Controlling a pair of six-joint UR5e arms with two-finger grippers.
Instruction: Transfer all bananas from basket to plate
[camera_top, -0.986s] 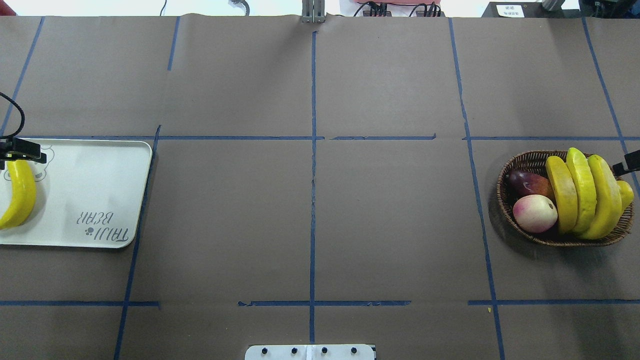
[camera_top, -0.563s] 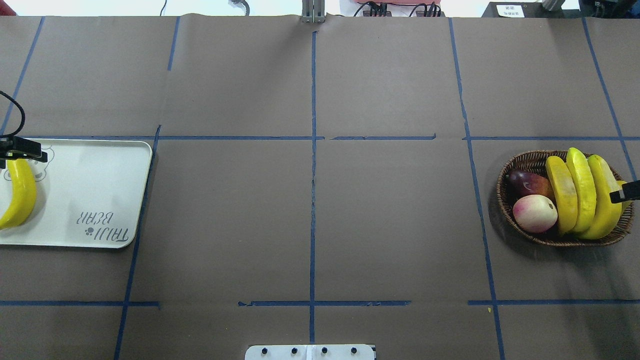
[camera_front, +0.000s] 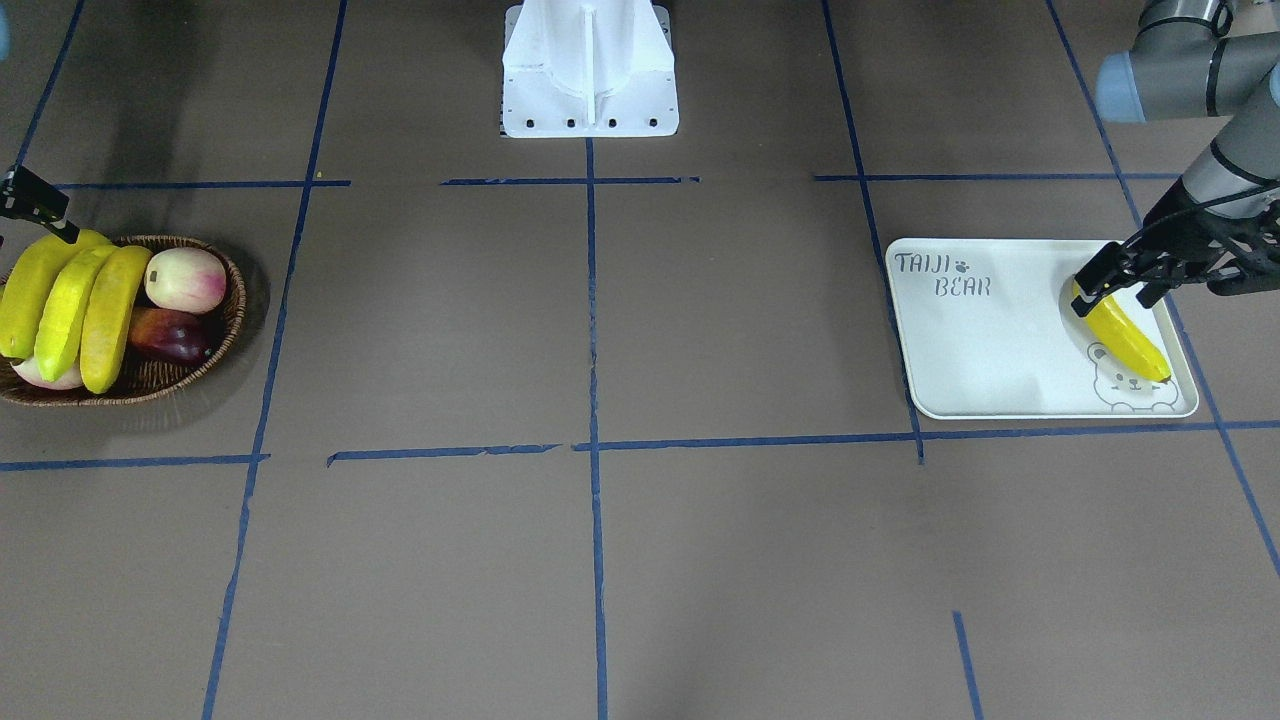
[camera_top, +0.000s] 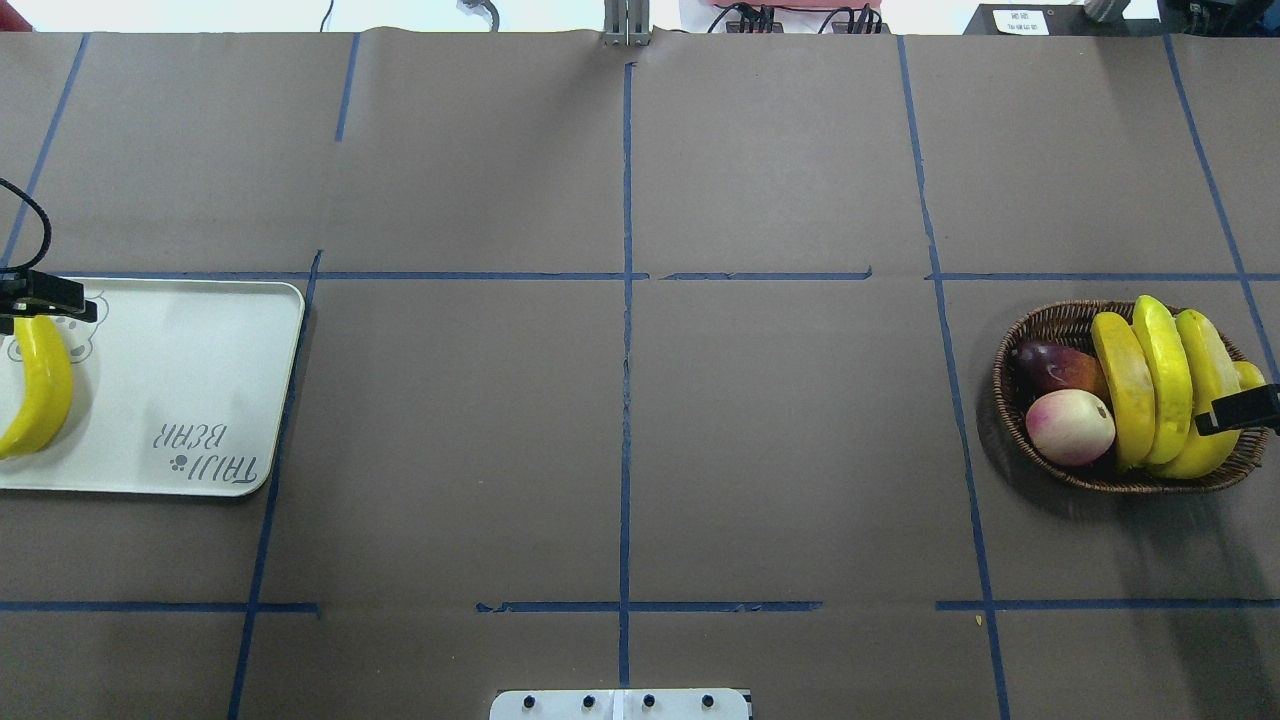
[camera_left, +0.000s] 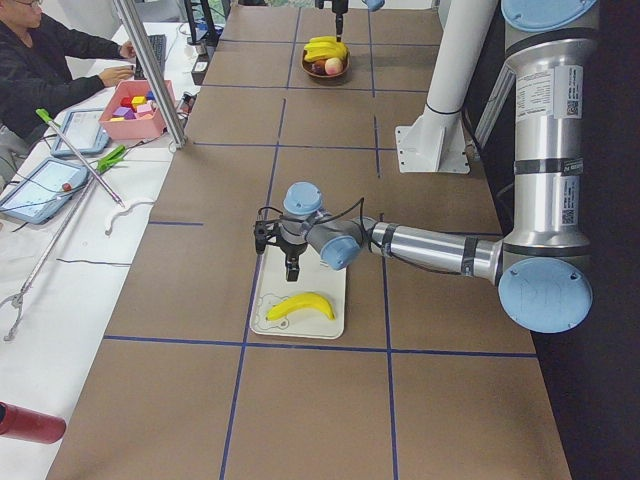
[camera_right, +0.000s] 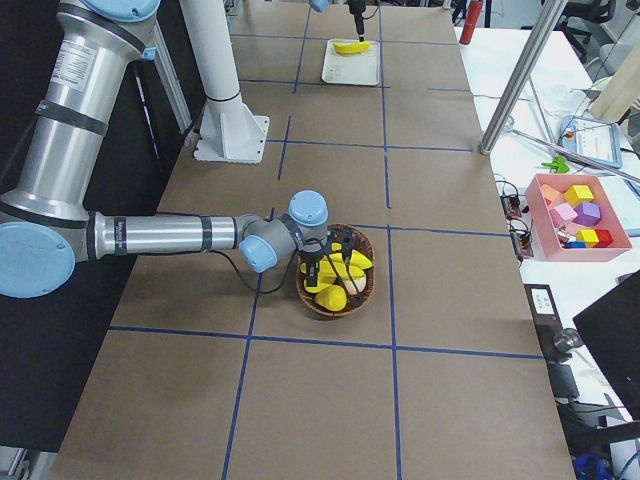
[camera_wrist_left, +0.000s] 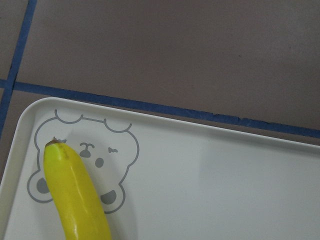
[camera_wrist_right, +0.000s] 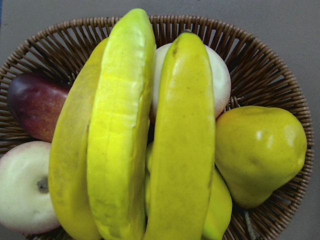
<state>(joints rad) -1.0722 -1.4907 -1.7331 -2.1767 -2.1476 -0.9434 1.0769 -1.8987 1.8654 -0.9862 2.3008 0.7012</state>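
Observation:
One banana (camera_front: 1125, 335) lies on the off-white tray (camera_front: 1000, 340), over the bear drawing (camera_wrist_left: 82, 165). My left gripper (camera_front: 1115, 290) is open just above that banana's near end and does not hold it. The wicker basket (camera_top: 1050, 320) at the far right holds a smooth banana (camera_wrist_right: 185, 140), a darker long yellow one (camera_wrist_right: 75, 165) and a ridged yellow fruit (camera_wrist_right: 120, 125) between them. My right gripper (camera_right: 328, 262) hangs open over them. Only one of its fingers (camera_top: 1235, 412) shows in the overhead view, above the rightmost banana (camera_top: 1205, 360).
The basket also holds a pink-white apple (camera_top: 1070, 427), a dark plum (camera_top: 1055, 365), a yellow pear (camera_wrist_right: 260, 150) and a pale round fruit beneath. The robot's white base (camera_front: 590, 70) stands at mid table. Blue tape lines cross the brown table.
My right gripper has moved along the basket's right side towards the robot, over the rightmost banana. The left gripper and the banana on the tray have stayed put.

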